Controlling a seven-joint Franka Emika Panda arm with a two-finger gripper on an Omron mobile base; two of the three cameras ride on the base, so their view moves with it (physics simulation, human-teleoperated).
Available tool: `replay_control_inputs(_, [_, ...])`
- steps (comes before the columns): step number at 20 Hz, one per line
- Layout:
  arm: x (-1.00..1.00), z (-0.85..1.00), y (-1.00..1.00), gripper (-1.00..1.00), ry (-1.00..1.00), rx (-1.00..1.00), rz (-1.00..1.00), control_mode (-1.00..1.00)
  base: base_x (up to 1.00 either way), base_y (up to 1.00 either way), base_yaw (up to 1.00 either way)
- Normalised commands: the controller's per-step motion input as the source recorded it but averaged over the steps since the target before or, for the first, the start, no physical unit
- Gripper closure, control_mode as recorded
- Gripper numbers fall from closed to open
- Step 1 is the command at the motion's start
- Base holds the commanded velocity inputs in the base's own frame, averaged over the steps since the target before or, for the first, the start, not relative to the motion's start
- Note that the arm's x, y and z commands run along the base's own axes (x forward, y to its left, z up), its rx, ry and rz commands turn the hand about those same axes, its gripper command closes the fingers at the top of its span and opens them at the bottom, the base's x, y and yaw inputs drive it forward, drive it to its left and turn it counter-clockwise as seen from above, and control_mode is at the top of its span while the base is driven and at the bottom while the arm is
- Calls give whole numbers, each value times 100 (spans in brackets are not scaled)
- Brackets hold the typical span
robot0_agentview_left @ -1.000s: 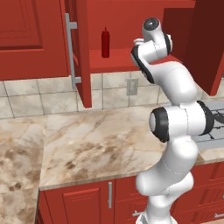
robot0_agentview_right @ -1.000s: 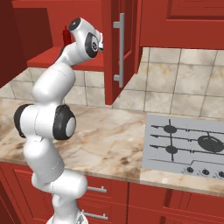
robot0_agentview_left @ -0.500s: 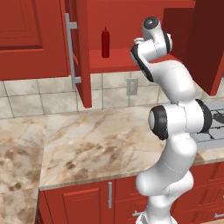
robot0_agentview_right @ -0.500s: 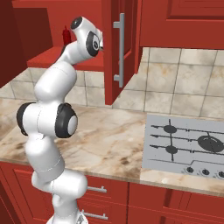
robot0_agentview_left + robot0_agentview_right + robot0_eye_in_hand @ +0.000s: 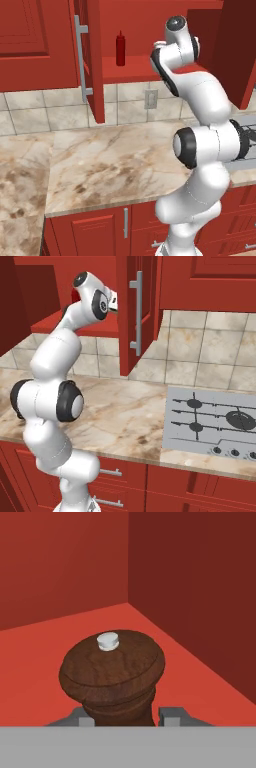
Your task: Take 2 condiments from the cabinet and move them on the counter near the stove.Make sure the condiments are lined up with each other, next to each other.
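Two condiments inside open red cabinet (image 5: 90, 55): brown shaker (image 5: 112, 672) on shelf near back corner, gripper (image 5: 125, 719) closed on its neck, apparently gripped though fingertips barely show; red squeeze bottle (image 5: 120, 48) upright on shelf, well apart.

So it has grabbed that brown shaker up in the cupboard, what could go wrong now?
The gripper is shut on the brown shaker low on its neck, under a wide top, so it could tip or slip as it lifts. Pulling out, the arm may knock the open cabinet door close beside it. The red bottle stands further along the same shelf and could be bumped by a wide swing.
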Motion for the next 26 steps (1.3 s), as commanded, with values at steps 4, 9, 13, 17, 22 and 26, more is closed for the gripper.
replay_control_inputs(4, [-100, -11, 52, 100, -19, 0, 13, -100, 0, 0, 0])
replay_control_inputs(9, [-100, -1, 30, 100, -18, 0, 16, -100, 0, 0, 0])
replay_control_inputs(13, [-100, 1, 16, 100, -2, 0, 21, -100, 0, 0, 0])
replay_control_inputs(17, [-100, 6, 16, 100, 0, -4, 25, -100, 0, 0, 0])
replay_control_inputs(22, [-100, -4, 3, 100, 0, -14, 24, -100, 0, 0, 0])
replay_control_inputs(26, [-96, -29, 0, 100, 0, -18, 24, -100, 0, 0, 0])
